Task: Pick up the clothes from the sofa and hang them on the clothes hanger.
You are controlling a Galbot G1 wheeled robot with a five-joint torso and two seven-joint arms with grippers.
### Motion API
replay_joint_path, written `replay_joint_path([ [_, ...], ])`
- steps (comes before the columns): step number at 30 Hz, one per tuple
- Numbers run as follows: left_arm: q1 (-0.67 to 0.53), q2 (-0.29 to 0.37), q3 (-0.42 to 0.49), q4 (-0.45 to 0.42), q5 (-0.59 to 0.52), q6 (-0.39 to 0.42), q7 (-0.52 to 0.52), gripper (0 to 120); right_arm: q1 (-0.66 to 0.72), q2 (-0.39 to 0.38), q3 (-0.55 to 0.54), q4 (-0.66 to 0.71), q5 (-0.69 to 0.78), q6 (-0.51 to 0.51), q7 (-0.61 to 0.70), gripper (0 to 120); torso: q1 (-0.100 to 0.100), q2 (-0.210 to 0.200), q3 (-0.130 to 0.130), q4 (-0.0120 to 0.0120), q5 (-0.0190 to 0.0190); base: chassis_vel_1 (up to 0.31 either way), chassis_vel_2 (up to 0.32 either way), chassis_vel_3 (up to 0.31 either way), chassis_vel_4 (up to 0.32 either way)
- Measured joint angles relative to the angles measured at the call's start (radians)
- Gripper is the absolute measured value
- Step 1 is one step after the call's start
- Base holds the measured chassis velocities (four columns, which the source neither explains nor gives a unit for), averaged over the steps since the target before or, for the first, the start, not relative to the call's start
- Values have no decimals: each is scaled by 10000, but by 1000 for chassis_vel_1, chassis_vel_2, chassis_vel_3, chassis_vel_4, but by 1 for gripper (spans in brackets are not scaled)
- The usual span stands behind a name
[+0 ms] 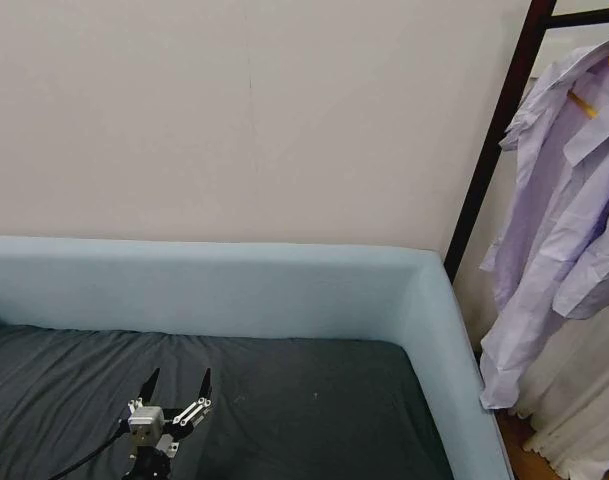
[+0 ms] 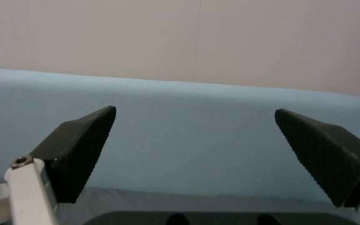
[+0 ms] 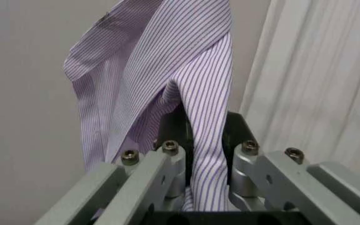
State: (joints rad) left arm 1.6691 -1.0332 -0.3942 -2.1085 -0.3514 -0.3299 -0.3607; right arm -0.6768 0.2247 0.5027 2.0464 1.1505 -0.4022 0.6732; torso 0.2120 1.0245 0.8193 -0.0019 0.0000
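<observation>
A lilac striped shirt (image 1: 564,230) hangs at the right from a dark clothes rack (image 1: 489,150), with a yellow hanger (image 1: 582,103) showing at its collar. In the right wrist view my right gripper (image 3: 205,150) is shut on a fold of that shirt (image 3: 167,56), the cloth pinched between its black fingers (image 3: 170,129). My left gripper (image 1: 179,385) hovers open over the sofa's dark grey seat (image 1: 284,400), low on the left. The left wrist view has its fingers (image 2: 80,145) spread wide with nothing between them, facing the pale blue sofa back (image 2: 192,140).
The pale blue sofa back (image 1: 214,290) and its right armrest (image 1: 439,350) border the seat. A plain wall (image 1: 244,110) rises behind. A white curtain (image 1: 584,400) hangs beside the rack, close behind the shirt (image 3: 318,93). Wooden floor (image 1: 519,440) shows under the shirt.
</observation>
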Motion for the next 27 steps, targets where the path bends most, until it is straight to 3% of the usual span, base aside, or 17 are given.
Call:
replay_joint_path([
  [5, 0, 0, 0, 0, 0, 0, 0, 100, 929, 1016, -1319, -386, -920, 294, -569, 8, 1, 0, 1, 8, -1, 0, 0, 0, 0],
  [16, 0, 0, 0, 0, -1, 0, 0, 100, 2202, 2966, -2360, -2000, -3015, 457, -1187, 8, 1, -1, 1, 6, 2, 0, 0, 0, 0],
  [24, 0, 0, 0, 0, -1, 0, 0, 100, 4902, 2866, -3687, -2602, -3272, -2306, -722, 8, 1, 0, 0, 6, -4, 0, 0, 0, 0],
  [27, 0, 0, 0, 0, -1, -1, 0, 100, 5084, 2699, -3762, -2426, -3266, -2677, -780, 8, 2, 0, 0, 6, -3, 0, 0, 0, 0],
])
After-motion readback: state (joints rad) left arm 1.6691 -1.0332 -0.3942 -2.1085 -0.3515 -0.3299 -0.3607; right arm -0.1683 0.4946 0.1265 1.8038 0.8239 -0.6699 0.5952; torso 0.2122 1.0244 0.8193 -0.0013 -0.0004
